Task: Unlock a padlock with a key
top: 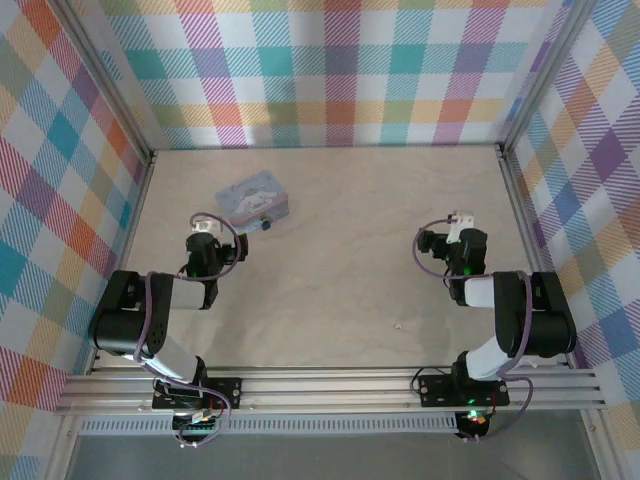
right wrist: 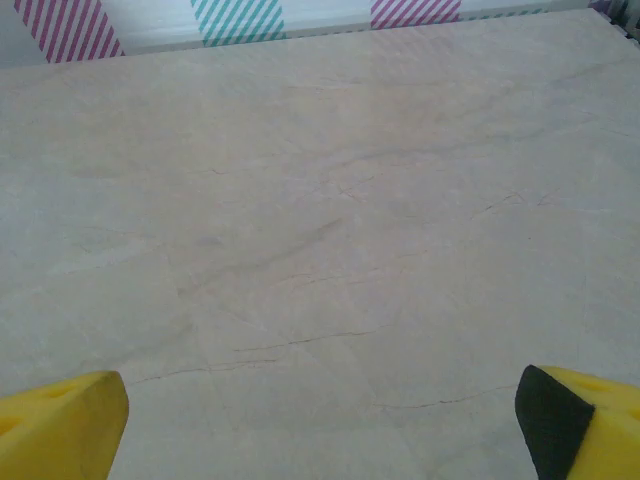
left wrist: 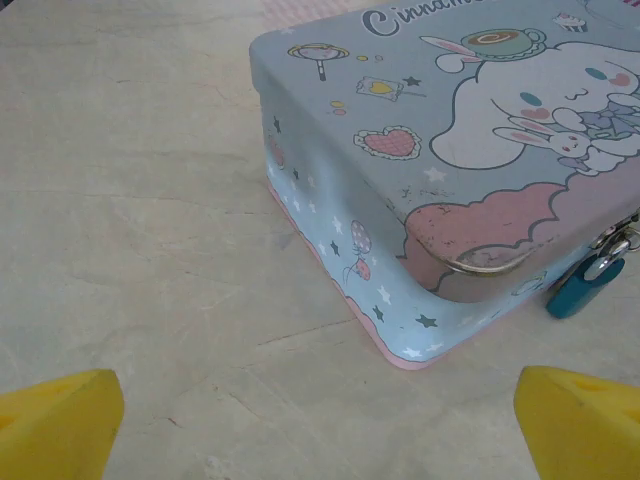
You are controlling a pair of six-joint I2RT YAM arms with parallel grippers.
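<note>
Padlock [left wrist: 578,290], a tiny one with a dark teal body, hangs at the front latch [left wrist: 612,245] of a pale blue tin box [left wrist: 450,150] printed with a white long-eared cartoon animal. Its silvery shackle goes through the latch, and the body lies against the front wall of the tin, low and close to the desk [top: 340,270]. In the top view the tin stands in the far left part of the desk, turned a little, with the padlock at its near right side.

The left claw [left wrist: 320,435] is spread wide and pinches nothing. Its two yellow fingertips [left wrist: 55,425] stand at the bottom corners of the left wrist view with bare desk between them. It is near the closest corner of the tin without touching it, and the padlock is ahead of it to the right.

The right claw [right wrist: 320,430] is spread wide as well. It hangs over bare desk in the right part, well apart from the tin. One of its fingertips shows a black pad [right wrist: 548,420].

A small pale speck [top: 398,325] lies on the desk between the arms; it is too small to say what it is.
</note>
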